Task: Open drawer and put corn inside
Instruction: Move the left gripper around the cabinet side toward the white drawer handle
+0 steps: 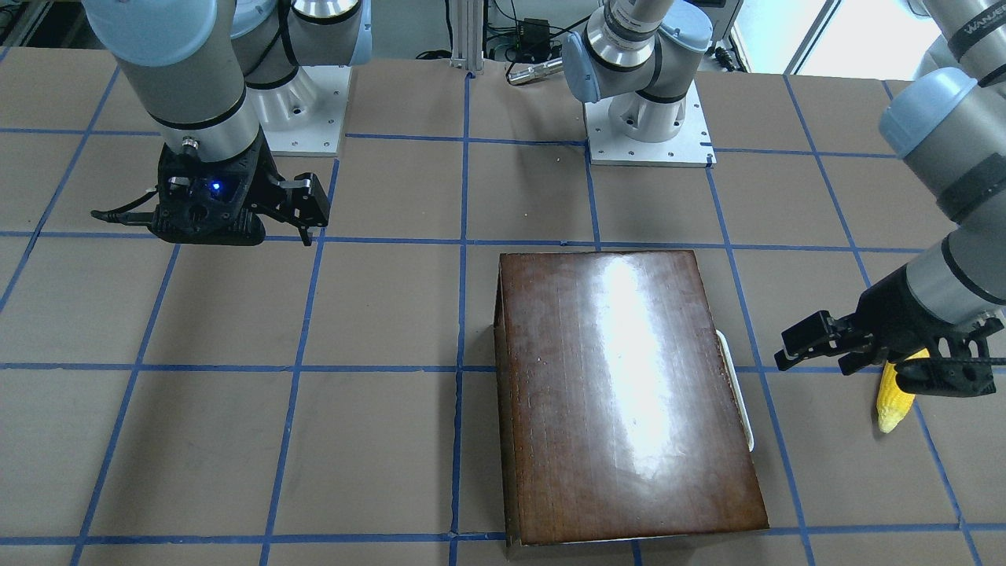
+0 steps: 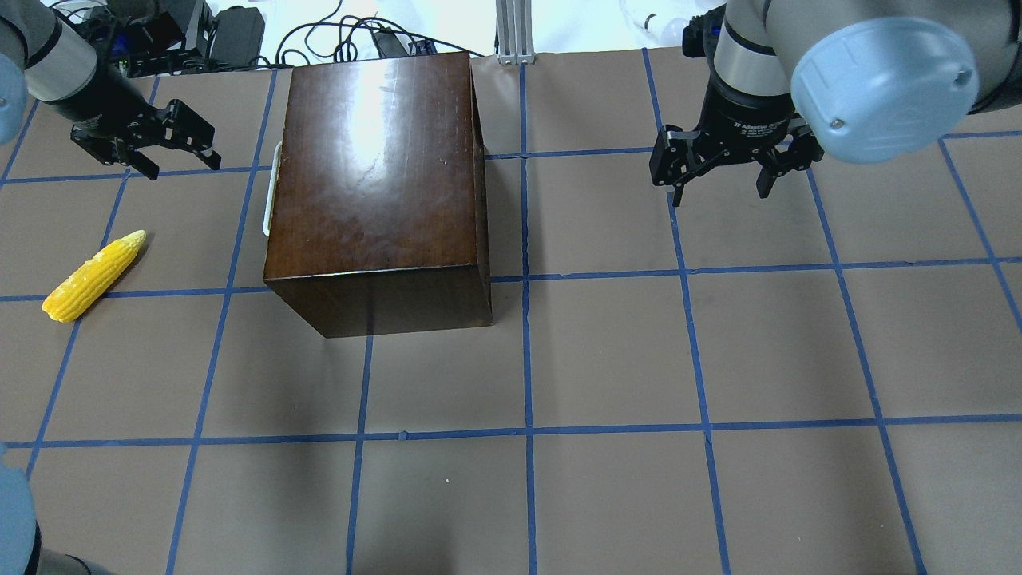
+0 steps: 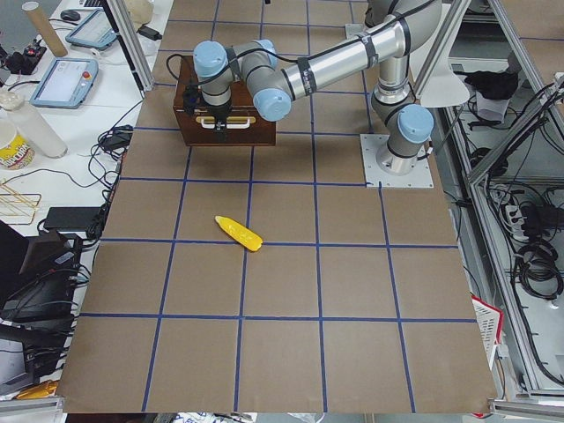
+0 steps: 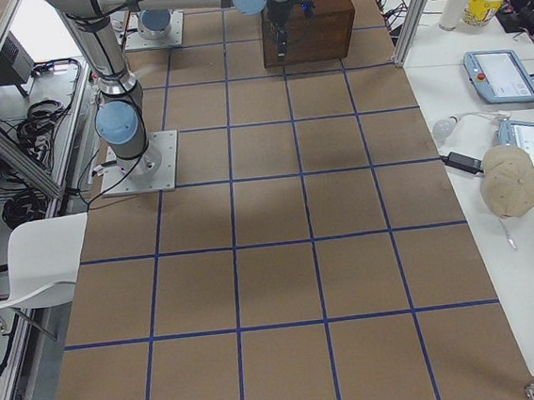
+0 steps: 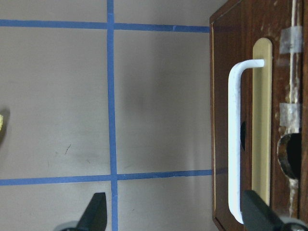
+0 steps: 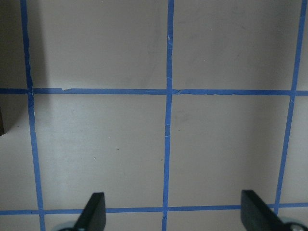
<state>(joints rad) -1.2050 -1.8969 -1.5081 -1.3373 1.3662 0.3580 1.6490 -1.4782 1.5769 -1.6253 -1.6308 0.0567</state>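
Note:
The drawer is shut in the glossy dark-brown box. Its thin white handle faces my left arm and also shows in the left wrist view, against the worn front panel. The yellow corn lies flat on the table left of the box; it also shows in the front-facing view. My left gripper is open and empty, above the table between the corn and the handle, apart from both. My right gripper is open and empty, above the table right of the box.
The table is brown paper with a blue tape grid. The arm bases stand at the robot's edge. Cables and gear lie beyond the far edge behind the box.

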